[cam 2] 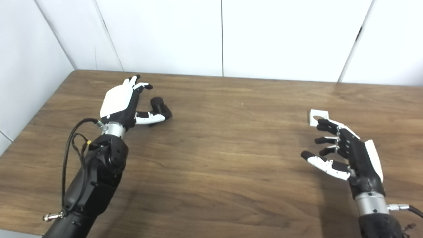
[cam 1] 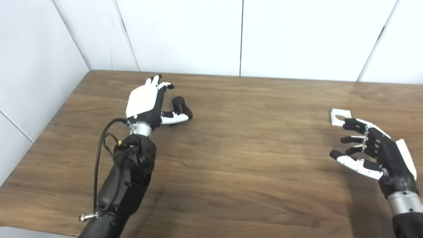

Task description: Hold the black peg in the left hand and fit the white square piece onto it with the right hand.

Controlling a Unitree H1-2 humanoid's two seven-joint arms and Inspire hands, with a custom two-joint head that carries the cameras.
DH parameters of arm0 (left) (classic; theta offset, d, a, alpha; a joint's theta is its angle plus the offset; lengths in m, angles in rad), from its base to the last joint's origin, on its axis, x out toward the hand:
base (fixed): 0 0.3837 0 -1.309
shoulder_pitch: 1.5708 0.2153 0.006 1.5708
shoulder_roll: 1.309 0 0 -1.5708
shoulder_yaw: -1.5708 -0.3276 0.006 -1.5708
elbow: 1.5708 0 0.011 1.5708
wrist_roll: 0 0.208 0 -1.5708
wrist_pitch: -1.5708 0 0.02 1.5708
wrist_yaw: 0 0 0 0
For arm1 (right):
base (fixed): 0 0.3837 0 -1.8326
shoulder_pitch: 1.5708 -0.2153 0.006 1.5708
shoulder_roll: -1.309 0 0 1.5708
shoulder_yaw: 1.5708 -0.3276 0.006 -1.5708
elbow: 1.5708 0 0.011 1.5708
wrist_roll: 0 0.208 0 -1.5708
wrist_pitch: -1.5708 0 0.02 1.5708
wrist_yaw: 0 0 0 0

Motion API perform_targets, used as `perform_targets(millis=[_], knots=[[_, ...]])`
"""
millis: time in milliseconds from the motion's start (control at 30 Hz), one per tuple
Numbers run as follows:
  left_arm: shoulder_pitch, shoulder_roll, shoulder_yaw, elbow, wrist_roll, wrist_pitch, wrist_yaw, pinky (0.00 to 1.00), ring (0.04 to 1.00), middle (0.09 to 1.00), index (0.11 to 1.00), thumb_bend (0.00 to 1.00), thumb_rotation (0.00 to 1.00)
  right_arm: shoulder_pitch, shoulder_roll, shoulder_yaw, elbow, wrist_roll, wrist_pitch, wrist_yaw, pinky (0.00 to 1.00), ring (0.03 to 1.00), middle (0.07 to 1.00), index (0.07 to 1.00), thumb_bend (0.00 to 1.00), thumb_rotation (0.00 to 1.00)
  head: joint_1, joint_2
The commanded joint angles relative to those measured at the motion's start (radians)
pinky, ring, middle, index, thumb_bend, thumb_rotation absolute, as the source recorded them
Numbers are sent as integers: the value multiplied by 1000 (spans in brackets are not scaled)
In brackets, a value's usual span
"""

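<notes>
The black peg (cam 1: 179,105) is a short dark cylinder on the wooden table (cam 1: 251,155), at the back left. My left hand (cam 1: 148,100) is cupped around it from the left with fingers spread; the thumb lies under the peg's near side, and the hand is open. The white square piece (cam 1: 339,117), flat with a round hole, lies on the table at the right. My right hand (cam 1: 373,150) hovers just in front of it, open, fingers apart, the top fingertip almost at the piece's near edge.
White wall panels (cam 1: 241,36) rise behind the table and along its left side. The table's left edge (cam 1: 43,132) runs close to my left arm. A black cable (cam 1: 102,142) loops off the left forearm.
</notes>
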Motion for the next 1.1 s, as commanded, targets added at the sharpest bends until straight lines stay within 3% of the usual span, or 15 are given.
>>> perform_targets(millis=[0, 267, 767, 1067], knots=[[-53, 27, -3, 11, 15, -11, 42, 951, 1000, 1000, 771, 942, 471, -23, -4, -7, -48, -4, -10, -11, 472, 636, 755, 757, 568, 7, 0, 1], [-59, 26, -9, 115, -3, -18, 79, 992, 1000, 1000, 760, 922, 507, -21, 0, -7, -45, -4, -18, -14, 473, 640, 760, 759, 566, 0, -8, 5], [-49, 21, -25, 210, -44, -6, 141, 1000, 1000, 1000, 719, 865, 450, -3, -7, -19, -61, -11, -6, -12, 479, 646, 768, 766, 561, 0, -11, 10], [-40, 29, -20, 197, -104, -7, 120, 1000, 1000, 958, 550, 756, 342, -5, -11, -19, -64, -15, 4, -7, 488, 652, 776, 772, 553, 0, -11, 14]])
